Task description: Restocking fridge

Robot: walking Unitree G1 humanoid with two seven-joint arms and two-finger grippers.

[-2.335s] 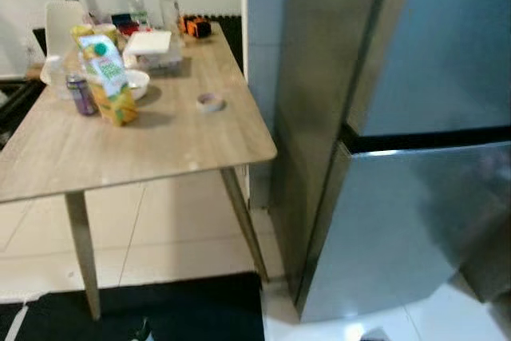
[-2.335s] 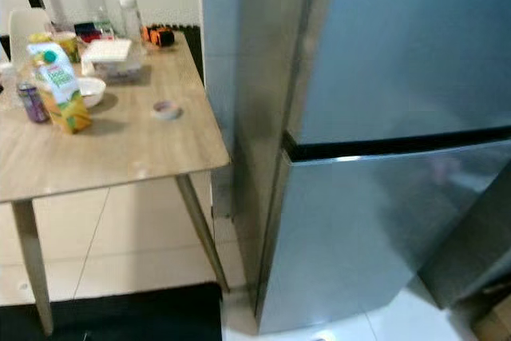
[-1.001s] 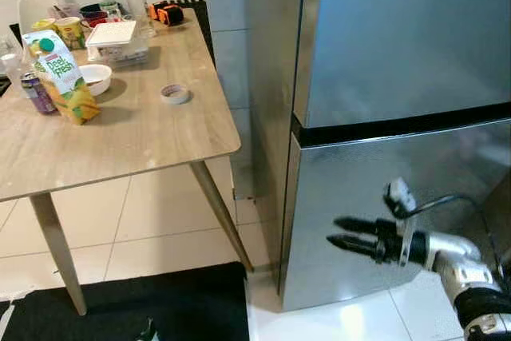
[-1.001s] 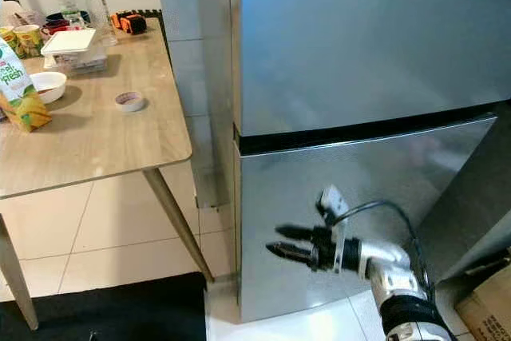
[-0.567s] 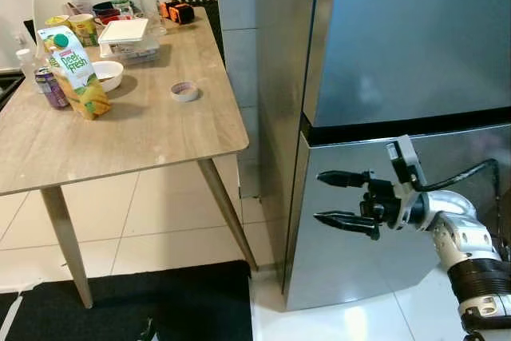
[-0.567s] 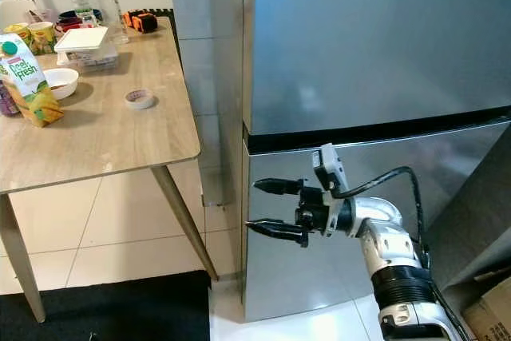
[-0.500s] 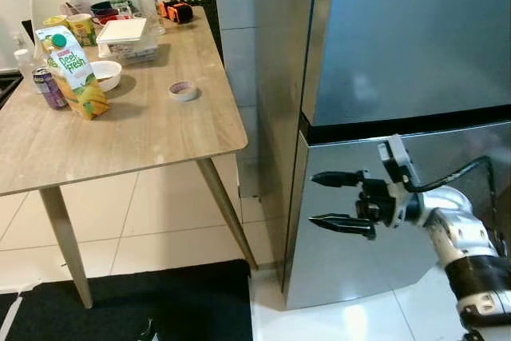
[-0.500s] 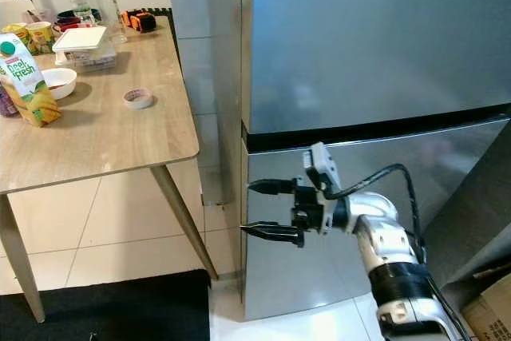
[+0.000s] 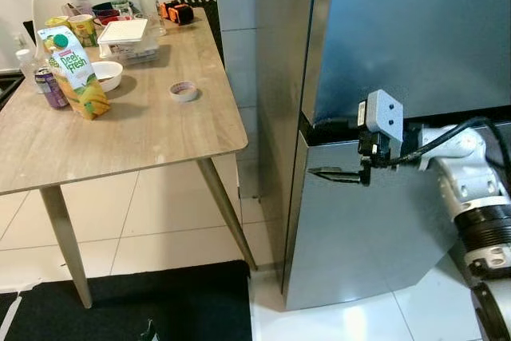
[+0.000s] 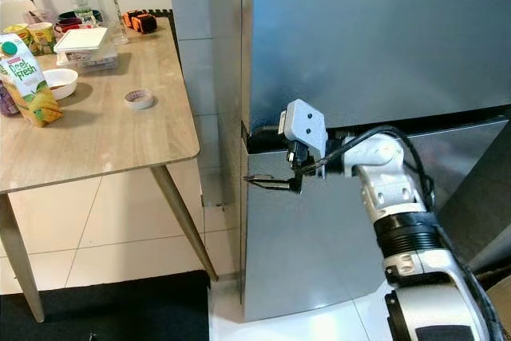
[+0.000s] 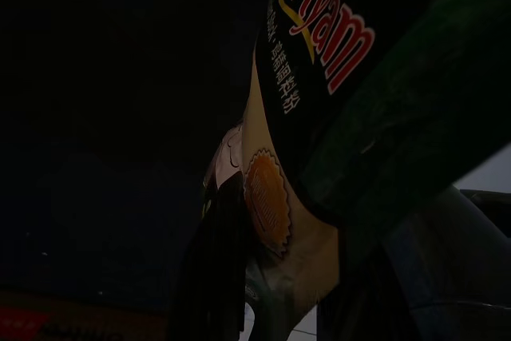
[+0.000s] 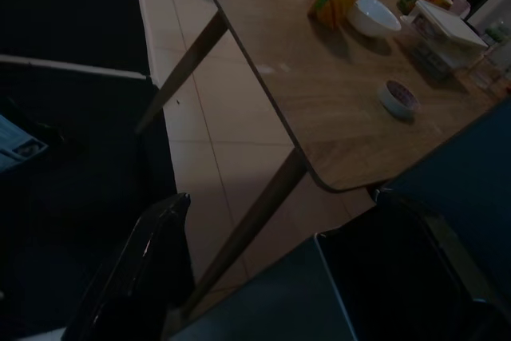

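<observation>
While the fridge [image 9: 399, 37] stands shut just beside the table [image 9: 144, 133], tall axis upright and doors facing the robot, the right gripper [image 9: 335, 149] spreads wide across the door seam (upper finger hidden in it). Fingers could slip off. Left gripper holds a seasoning packet [image 11: 319, 61].

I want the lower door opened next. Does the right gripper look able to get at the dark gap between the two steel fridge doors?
Probably yes: the right gripper is open at the left end of the dark gap between the steel fridge doors, with nothing between.
</observation>
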